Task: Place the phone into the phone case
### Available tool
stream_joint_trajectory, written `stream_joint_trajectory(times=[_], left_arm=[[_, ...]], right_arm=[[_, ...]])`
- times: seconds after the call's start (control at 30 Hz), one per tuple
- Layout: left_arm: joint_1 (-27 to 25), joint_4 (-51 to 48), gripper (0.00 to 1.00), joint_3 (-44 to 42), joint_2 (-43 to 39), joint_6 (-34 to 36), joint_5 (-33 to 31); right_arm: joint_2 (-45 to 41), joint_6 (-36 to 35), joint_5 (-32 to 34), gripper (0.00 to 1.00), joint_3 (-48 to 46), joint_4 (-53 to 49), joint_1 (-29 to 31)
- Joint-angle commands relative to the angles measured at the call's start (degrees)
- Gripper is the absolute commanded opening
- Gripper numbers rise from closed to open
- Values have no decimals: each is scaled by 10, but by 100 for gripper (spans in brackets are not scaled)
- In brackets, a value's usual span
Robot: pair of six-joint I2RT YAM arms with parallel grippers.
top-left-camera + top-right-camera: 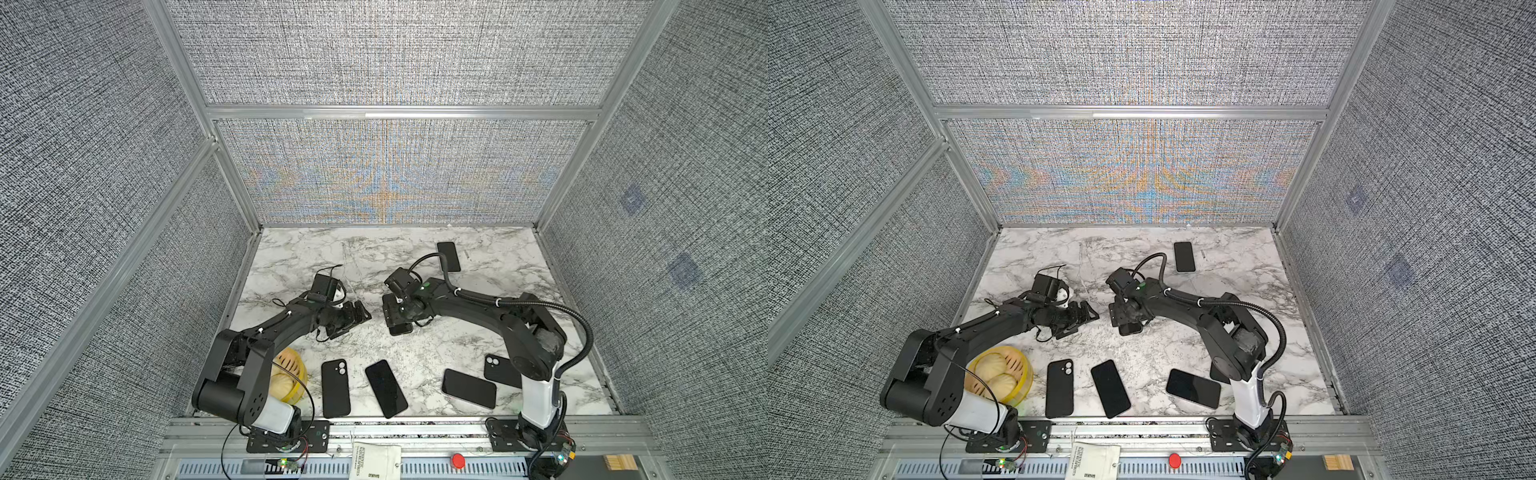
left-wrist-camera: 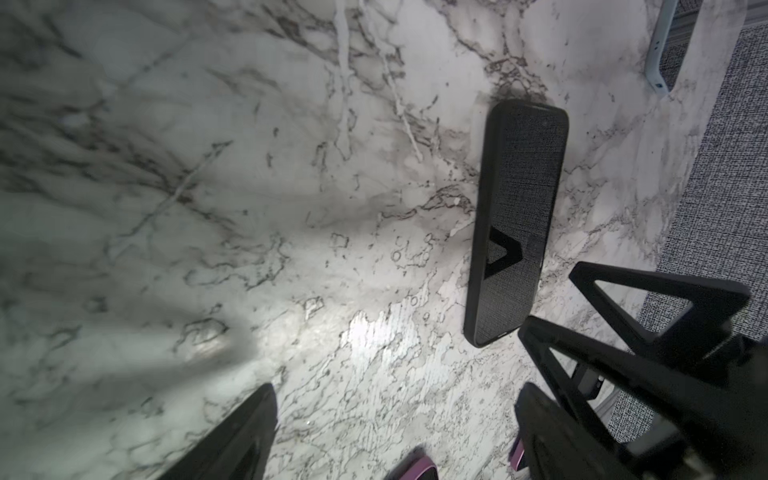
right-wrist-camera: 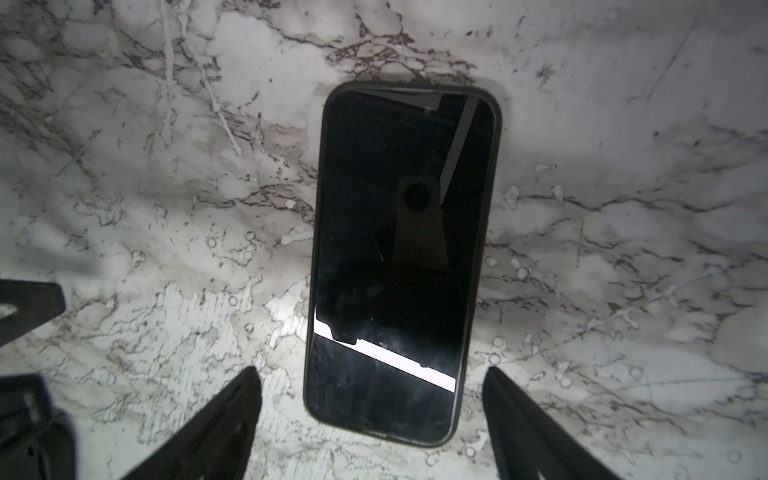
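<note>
At the desk middle, the phone lies screen-up in its case, untouched under the spread right gripper; left gripper nearby, spread, empty.

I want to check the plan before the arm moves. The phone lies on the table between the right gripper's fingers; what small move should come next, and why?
Probably lower the right gripper and close it on the phone. Its fingers stand apart beside the phone, not touching it, and the case rim appears to run around all its edges.
</note>
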Motion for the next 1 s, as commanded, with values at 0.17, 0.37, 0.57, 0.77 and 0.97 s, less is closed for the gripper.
stream_joint_trajectory(times=[0.17, 0.37, 0.57, 0.77, 0.97], left_arm=[[7, 10, 94, -9, 3, 6, 9], [8, 20, 95, -12, 11, 4, 16], [9, 25, 95, -13, 15, 3, 18], [9, 27, 95, -11, 22, 3, 21], [9, 28, 95, -7, 28, 3, 23]], right_arm=[[39, 7, 39, 88, 33, -31, 5], [67, 11, 50, 88, 50, -41, 5], [83, 20, 64, 88, 54, -47, 7], [102, 33, 67, 77, 66, -55, 11], [93, 47, 88, 65, 63, -60, 5]])
